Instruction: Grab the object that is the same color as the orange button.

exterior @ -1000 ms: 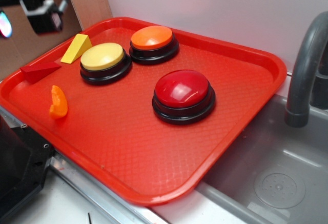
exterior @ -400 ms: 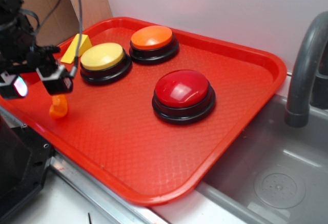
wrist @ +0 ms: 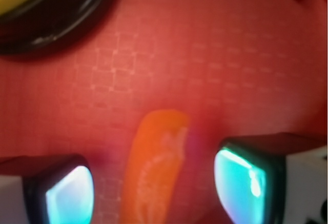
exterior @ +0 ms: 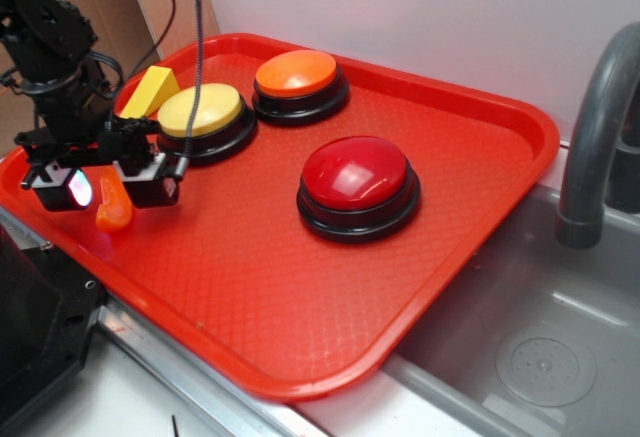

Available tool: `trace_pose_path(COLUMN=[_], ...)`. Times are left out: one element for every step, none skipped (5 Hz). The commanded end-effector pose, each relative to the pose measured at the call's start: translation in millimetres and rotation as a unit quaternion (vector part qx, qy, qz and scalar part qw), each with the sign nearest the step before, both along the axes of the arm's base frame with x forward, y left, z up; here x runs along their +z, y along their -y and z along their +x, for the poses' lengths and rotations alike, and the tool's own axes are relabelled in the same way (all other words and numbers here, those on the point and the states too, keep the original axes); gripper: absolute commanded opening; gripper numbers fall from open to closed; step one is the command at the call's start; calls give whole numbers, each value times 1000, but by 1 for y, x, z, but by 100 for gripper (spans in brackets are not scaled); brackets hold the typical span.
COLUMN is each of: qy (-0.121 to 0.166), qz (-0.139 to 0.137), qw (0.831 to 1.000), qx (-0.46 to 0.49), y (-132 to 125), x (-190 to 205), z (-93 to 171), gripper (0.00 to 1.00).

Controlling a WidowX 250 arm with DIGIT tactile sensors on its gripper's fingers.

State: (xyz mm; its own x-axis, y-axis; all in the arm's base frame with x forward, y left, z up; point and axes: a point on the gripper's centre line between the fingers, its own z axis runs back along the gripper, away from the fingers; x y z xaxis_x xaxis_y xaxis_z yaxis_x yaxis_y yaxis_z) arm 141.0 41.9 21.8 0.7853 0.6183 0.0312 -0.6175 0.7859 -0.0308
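A small glossy orange crescent slice (exterior: 113, 205) lies on the red tray (exterior: 300, 287) near its left edge. My gripper (exterior: 110, 187) is open and sits low over the slice, one finger on each side. In the wrist view the slice (wrist: 156, 167) lies between the two glowing pads (wrist: 69, 196), with gaps on both sides, and my gripper (wrist: 156, 188) is centred on it. The orange button (exterior: 297, 75) with a black base stands at the back of the tray, far from the gripper.
A yellow-topped button (exterior: 205, 112) stands just right of the gripper; its black rim shows in the wrist view (wrist: 51, 24). A red-topped button (exterior: 357, 175) is mid-tray. A yellow wedge (exterior: 150, 92) lies at the back left. A grey sink (exterior: 530, 347) and faucet (exterior: 600, 127) are to the right.
The gripper has come straight down, and now straddles the orange slice. The red wedge is now hidden behind the arm. The slice has not moved.
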Motion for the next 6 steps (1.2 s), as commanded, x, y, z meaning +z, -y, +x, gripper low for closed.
trace_pose_path(qy=[-6, -4, 16, 41, 78, 93], qz=[20, 23, 14, -8, -3, -30], qw=[1000, 999, 998, 997, 995, 989], qx=[-18, -28, -51, -72, -65, -109], y=[-4, -5, -4, -3, 0, 0], x=[-12, -12, 12, 45, 81, 95], z=[11, 10, 10, 7, 1, -5], gripper=[90, 0, 0, 0, 0, 100])
